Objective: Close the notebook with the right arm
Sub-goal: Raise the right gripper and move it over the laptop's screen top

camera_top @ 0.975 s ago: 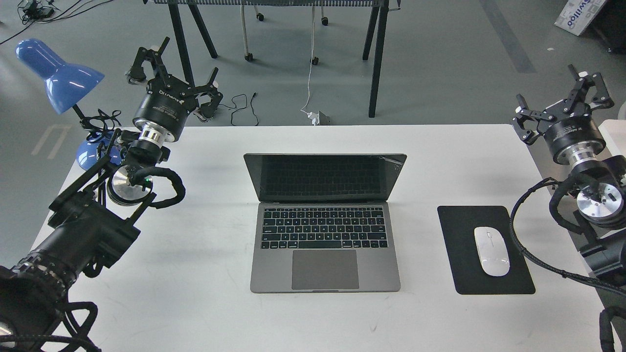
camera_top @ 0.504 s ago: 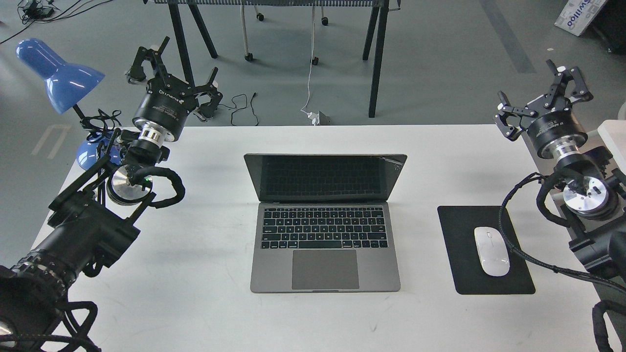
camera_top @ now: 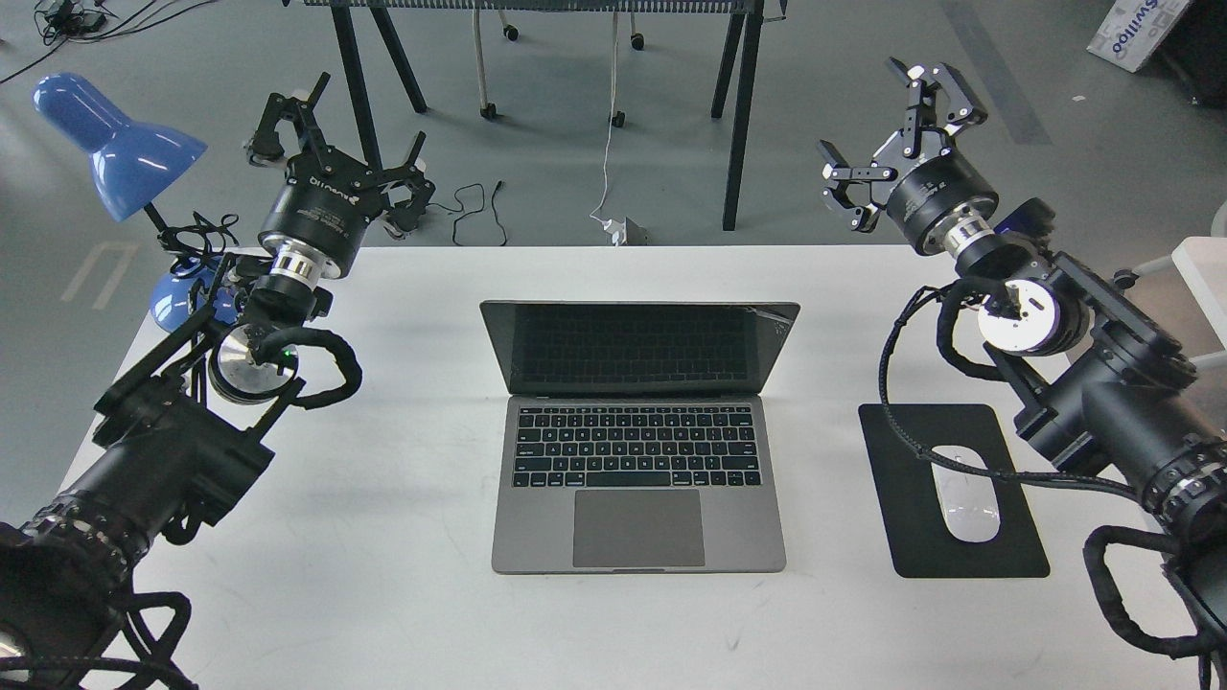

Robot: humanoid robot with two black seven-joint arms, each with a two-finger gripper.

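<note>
The notebook (camera_top: 637,479) is a space-grey laptop, open in the middle of the white table (camera_top: 412,575), with its dark screen (camera_top: 639,347) upright and facing me. My right gripper (camera_top: 891,129) is open and empty, held up beyond the table's far edge, to the right of and behind the screen's top right corner, clear of the lid. A small blue part shows behind its wrist. My left gripper (camera_top: 335,144) is open and empty above the table's far left corner.
A black mouse pad (camera_top: 911,537) with a white mouse (camera_top: 966,498) lies right of the notebook, under my right arm's cable. A blue desk lamp (camera_top: 115,144) stands at the far left. Black table legs and cables stand on the floor behind.
</note>
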